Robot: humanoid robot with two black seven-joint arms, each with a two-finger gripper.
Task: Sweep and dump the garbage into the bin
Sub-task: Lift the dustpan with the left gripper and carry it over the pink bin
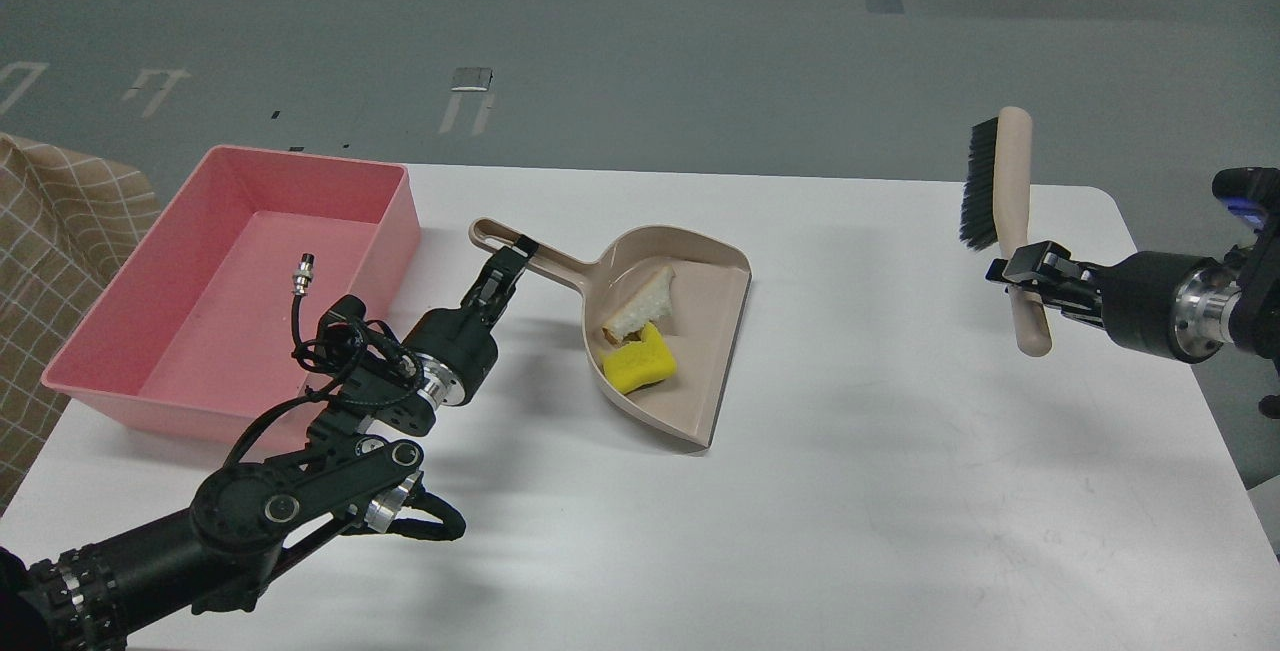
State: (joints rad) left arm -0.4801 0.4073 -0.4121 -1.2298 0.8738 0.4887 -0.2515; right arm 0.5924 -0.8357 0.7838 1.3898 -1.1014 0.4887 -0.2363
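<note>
- Inside the beige dustpan [700, 351], against its back wall, lie both pieces of garbage: the white, tan-crusted bread wedge [641, 306] and, touching it at its 6 o'clock, the yellow sponge [640, 367].
- The dustpan is held up off the white table [850, 491], mouth toward 3 to 4 o'clock, handle running out toward 10 o'clock.
- The left gripper [512, 261] has its jaws closed narrowly around that handle, near its outer end.
- The pink bin [110, 351] stands at 9 o'clock from the dustpan, just beside the left arm, on the table's left end.
- The right gripper [1025, 271], well apart at 3 o'clock, clamps the handle of a brush [1012, 201], which stands nearly upright above the table, black bristles facing 9 o'clock.
- A tan checked cloth [50, 261] shows at the far left edge, beyond the bin.
</note>
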